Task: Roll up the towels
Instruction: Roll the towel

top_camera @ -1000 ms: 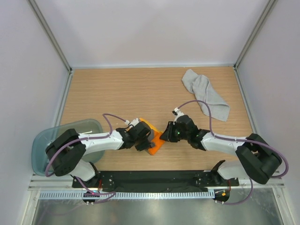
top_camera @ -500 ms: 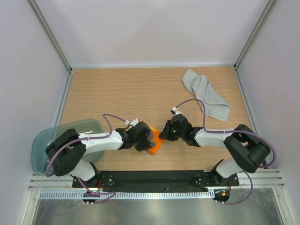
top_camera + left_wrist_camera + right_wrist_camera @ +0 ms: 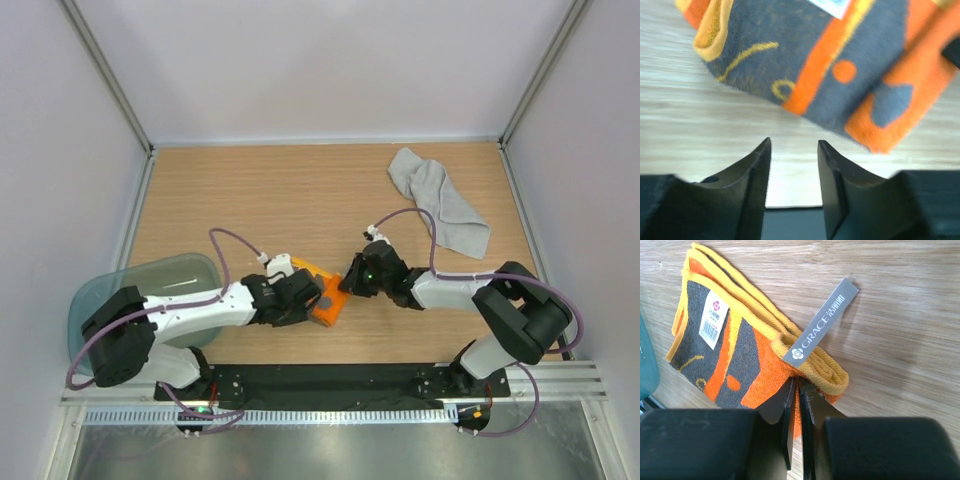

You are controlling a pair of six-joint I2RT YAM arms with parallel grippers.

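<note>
The small orange towel (image 3: 327, 297), patterned with dark grey and edged in yellow, lies folded on the wooden table near the front middle. My left gripper (image 3: 303, 296) is just left of it. In the left wrist view the left gripper (image 3: 794, 145) is open and empty, with the towel (image 3: 830, 60) a short way ahead of the tips. My right gripper (image 3: 351, 283) is at the towel's right end. In the right wrist view the right gripper (image 3: 799, 386) is shut on the towel's (image 3: 740, 355) orange edge, below a grey "GRACE" tag (image 3: 825, 320). The light grey towel (image 3: 440, 200) lies crumpled at the back right.
A translucent teal tub (image 3: 150, 285) sits at the front left edge, under my left arm. White walls with metal rails enclose the table on the left, back and right. A black mounting bar (image 3: 330, 380) runs along the near edge.
My left gripper has drawn back a little to the left, off the orange towel. My right gripper is still at the towel's end, and the towel looks more compact.
</note>
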